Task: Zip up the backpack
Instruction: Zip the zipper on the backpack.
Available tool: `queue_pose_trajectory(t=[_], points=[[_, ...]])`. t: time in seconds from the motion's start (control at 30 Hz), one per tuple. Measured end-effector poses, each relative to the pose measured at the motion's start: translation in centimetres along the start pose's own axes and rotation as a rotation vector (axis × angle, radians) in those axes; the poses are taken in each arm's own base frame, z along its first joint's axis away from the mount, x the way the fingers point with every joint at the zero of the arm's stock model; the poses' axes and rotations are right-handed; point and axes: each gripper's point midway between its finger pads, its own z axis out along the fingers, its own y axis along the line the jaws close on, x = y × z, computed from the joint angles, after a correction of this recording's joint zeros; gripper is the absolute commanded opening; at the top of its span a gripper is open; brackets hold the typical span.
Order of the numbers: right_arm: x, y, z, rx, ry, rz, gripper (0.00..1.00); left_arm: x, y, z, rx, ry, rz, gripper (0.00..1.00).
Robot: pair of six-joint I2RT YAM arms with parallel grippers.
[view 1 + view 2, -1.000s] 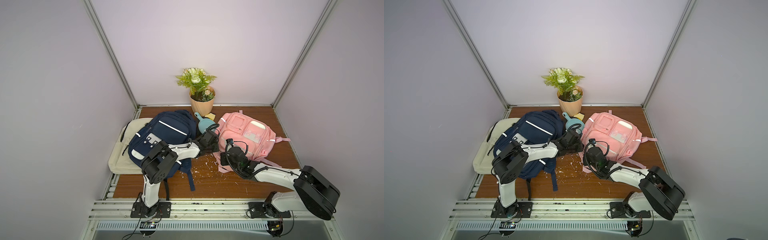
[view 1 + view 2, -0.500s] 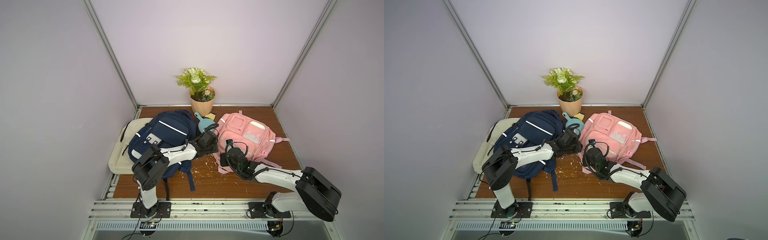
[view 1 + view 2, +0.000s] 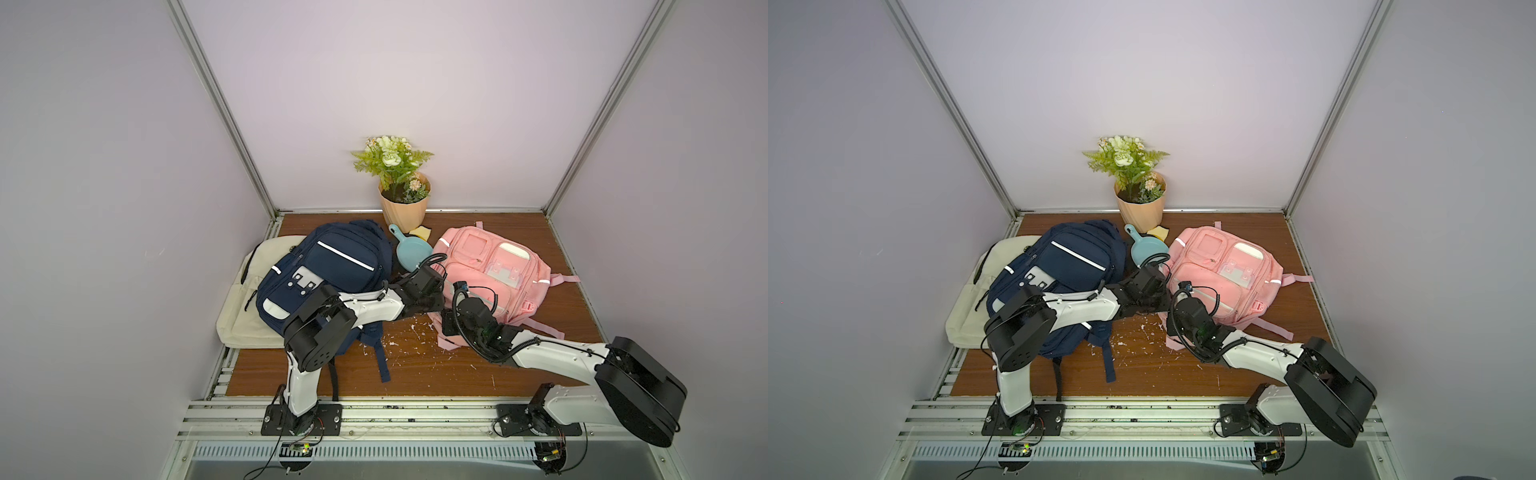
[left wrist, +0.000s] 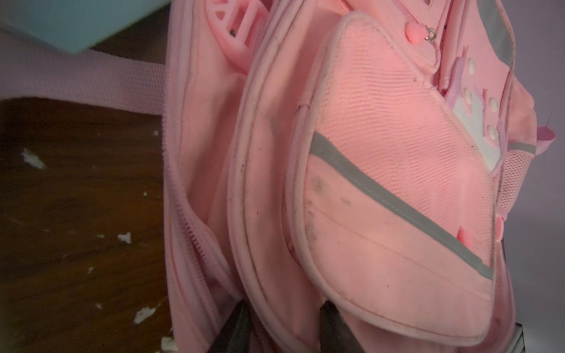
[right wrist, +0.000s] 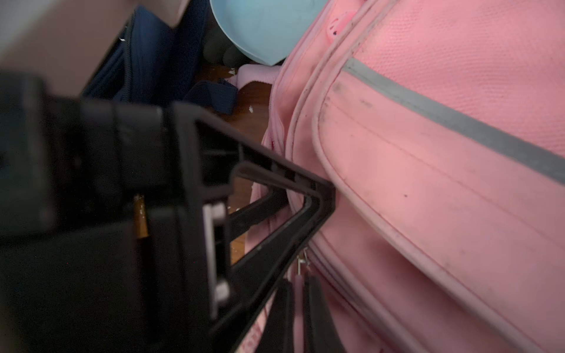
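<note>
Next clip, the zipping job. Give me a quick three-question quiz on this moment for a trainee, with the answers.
1. True or false: the navy backpack partly covers the cream bag.
2. The left tool and the right tool both meet which bag? A navy backpack, B pink backpack, C cream bag.
3. Fill in: the right tool is shut on the pink backpack's ____.

Key: 1 true; 2 B; 3 zipper pull.
</note>
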Motion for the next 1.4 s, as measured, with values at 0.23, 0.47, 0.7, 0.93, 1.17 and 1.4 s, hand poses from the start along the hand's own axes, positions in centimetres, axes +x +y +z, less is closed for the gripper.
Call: queue_pose_trajectory(t=[0.23, 0.47, 0.7, 0.93, 1.17, 1.4], points=[[0.4, -0.3, -0.2, 0.004, 0.008, 0.003, 0.0, 0.0, 0.4, 0.5, 0.004, 0.011, -0.017, 0.17], [0.9, -1.0, -1.0, 0.01, 0.002, 0.006, 0.0, -0.3, 0.2, 0.3, 0.003, 0.021, -0.019, 0.0], [0.8, -2.6, -3.6, 0.025, -0.059, 0.017, 0.0, -3.2, 0.3, -0.2, -0.045, 0.025, 0.011, 0.0], [0.8, -4.4, -5.1, 0.073, -0.094, 0.028, 0.0, -6.0, -0.7, 1.9, -0.074, 0.046, 0.07, 0.04], [1.0, -3.7, -4.4, 0.063, -0.066, 0.037, 0.0, -6.4, 0.0, 1.4, -0.093, 0.005, 0.064, 0.38], [0.5, -2.1, -3.1, 0.034, -0.038, 0.034, 0.0, -4.6, -0.1, -3.0, -0.07, -0.036, 0.031, 0.49]])
